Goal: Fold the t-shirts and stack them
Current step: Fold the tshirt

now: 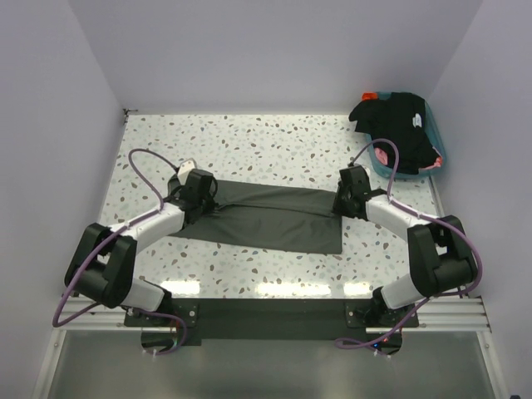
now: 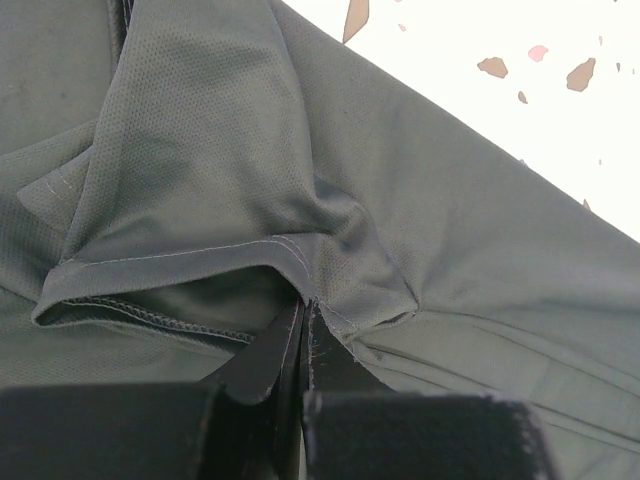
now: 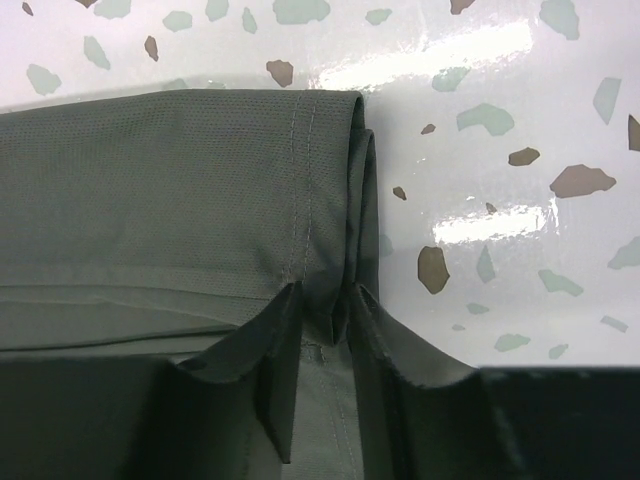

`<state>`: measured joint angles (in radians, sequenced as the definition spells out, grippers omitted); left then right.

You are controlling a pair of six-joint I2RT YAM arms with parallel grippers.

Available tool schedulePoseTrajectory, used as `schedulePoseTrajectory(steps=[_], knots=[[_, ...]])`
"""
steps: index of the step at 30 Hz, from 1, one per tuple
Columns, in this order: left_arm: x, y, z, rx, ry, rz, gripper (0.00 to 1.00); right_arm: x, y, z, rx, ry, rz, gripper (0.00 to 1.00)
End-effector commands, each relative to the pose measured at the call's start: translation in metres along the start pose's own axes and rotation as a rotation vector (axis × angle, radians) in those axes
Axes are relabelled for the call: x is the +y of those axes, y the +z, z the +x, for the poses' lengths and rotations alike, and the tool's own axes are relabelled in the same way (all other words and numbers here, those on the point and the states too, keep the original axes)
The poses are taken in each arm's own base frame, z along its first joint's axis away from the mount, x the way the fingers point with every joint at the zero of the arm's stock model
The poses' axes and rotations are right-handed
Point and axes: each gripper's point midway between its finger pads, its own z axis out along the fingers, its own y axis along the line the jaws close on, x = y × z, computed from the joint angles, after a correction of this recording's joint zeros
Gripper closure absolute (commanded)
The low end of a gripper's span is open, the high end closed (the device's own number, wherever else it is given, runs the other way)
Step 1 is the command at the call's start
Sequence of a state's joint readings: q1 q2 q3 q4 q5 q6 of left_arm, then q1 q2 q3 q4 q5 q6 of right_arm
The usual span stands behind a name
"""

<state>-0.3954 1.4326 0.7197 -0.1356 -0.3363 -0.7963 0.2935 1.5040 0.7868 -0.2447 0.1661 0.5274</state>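
A dark olive-grey t-shirt (image 1: pixel 266 220) lies flat on the speckled table, folded into a long band running left to right. My left gripper (image 1: pixel 208 193) is in from the band's left end, midway between its long edges. In the left wrist view the left gripper (image 2: pixel 303 305) is shut on a stitched hem of the shirt (image 2: pixel 200 150). My right gripper (image 1: pixel 342 201) is partway along the band's right end. In the right wrist view the right gripper (image 3: pixel 325 295) is closing on the shirt's (image 3: pixel 150 180) thick folded hem edge, jaws still slightly apart. Black t-shirts (image 1: pixel 399 125) are heaped in the tub.
A teal tub (image 1: pixel 438 150) stands at the table's far right corner, with something pink (image 1: pixel 382 155) showing under the black cloth. White walls close in the table on three sides. The speckled tabletop (image 1: pixel 249 141) shows beyond the shirt.
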Motion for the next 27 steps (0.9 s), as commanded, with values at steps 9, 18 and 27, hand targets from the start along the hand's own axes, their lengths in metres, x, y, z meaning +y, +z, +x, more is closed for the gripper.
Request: schedulePoseTrajectory(steps=[9,18,27], knots=[[-0.02,0.002,-0.018,-0.043,0.008,0.048,1.0,0.001,-0.012,-0.021,-0.07,0.019,0.006,1.0],[-0.023,-0.001,-0.024,-0.05,0.014,0.05,1.0,-0.001,-0.03,-0.032,-0.105,0.022,0.006,1.0],[-0.023,0.001,-0.022,-0.045,0.022,0.05,1.0,0.005,-0.023,-0.021,-0.07,0.01,-0.035,0.62]])
